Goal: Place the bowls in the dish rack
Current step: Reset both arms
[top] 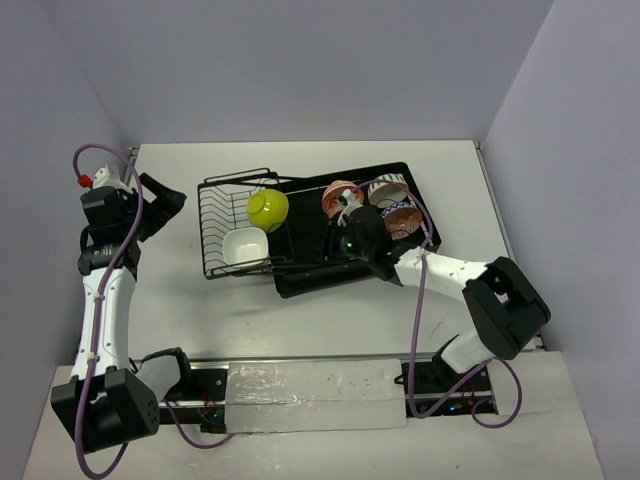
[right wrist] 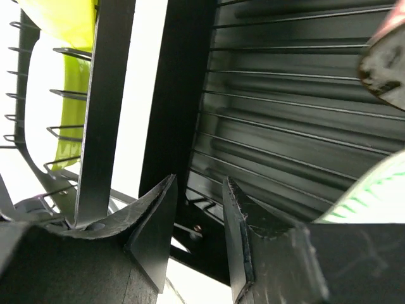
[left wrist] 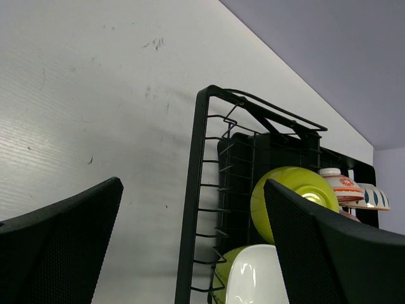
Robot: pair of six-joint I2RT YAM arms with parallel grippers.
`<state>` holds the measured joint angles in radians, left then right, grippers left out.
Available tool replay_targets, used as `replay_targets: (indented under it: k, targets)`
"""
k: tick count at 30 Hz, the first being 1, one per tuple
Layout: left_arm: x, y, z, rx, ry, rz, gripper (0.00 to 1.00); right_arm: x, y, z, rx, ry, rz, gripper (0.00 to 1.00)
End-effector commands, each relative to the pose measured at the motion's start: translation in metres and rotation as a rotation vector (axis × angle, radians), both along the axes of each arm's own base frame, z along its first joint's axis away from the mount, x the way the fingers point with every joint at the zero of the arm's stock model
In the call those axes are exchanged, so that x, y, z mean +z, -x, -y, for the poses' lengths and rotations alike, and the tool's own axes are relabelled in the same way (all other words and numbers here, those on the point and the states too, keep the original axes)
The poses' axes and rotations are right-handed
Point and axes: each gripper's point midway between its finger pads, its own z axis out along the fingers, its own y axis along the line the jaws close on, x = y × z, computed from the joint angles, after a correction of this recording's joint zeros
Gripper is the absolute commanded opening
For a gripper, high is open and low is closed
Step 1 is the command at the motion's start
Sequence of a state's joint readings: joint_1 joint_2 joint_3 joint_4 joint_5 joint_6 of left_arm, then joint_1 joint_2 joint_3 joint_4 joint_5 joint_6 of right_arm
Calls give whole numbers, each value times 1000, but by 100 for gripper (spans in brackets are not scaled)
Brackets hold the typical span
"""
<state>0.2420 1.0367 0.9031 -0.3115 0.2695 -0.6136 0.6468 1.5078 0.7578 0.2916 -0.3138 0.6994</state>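
A white desk (top: 300,320), marked with faint scuffs (left wrist: 155,43) and a few dark specks, is closed in by pale lilac-grey walls (top: 300,70) rising from the desk's far edge and both its sides, while a shiny pale strip (top: 310,385) lies along the desk's near edge

From the left wrist, the lime green bowl (left wrist: 285,190) is partly covered by a finger (left wrist: 329,247) of the left gripper (left wrist: 193,183), and the white dish (left wrist: 253,278) below is cropped by the bottom edge. From the right wrist, a dark rim (right wrist: 386,63) and a pale rim (right wrist: 373,190) — both blurred — are cut off at the right.
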Motion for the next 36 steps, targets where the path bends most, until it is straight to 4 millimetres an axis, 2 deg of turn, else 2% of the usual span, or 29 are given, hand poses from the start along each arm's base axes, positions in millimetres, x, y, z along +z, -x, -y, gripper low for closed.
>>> replay_targets:
  k: [1,3,9,13,18,22,23,25,26,27,29,33,34,35,36]
  targets:
    - [7,-2,1,-19,-13,38,99,15,1,15,-12,34,57,43]
    - [6,-2,1,-17,-15,37,99,27,2,14,4,35,88,43]
    - [12,0,-3,3,-35,52,99,79,9,16,71,41,202,43]
    - [14,1,-5,11,-46,57,99,105,18,19,98,29,253,43]
    - [16,1,-2,-10,-53,70,99,130,25,49,39,117,345,47]
    - [26,3,8,-65,-69,117,99,135,25,76,-42,225,372,50]
    - [29,4,15,-88,-75,131,99,132,25,89,-81,276,370,50]
    - [33,5,28,-142,-83,152,99,127,28,99,-115,323,374,51]
    - [35,6,32,-154,-89,159,99,131,29,110,-159,338,392,51]
    - [36,6,36,-170,-101,165,99,121,32,117,-169,368,379,51]
    - [42,10,50,-215,-125,190,99,115,37,133,-222,411,383,52]
    - [47,16,71,-266,-165,213,99,119,47,142,-252,402,399,52]
    - [47,16,70,-261,-174,211,99,118,49,145,-262,402,394,52]
    - [47,18,84,-298,-179,211,99,118,52,150,-274,399,393,52]
    - [43,19,85,-295,-196,195,99,120,53,152,-287,394,398,52]
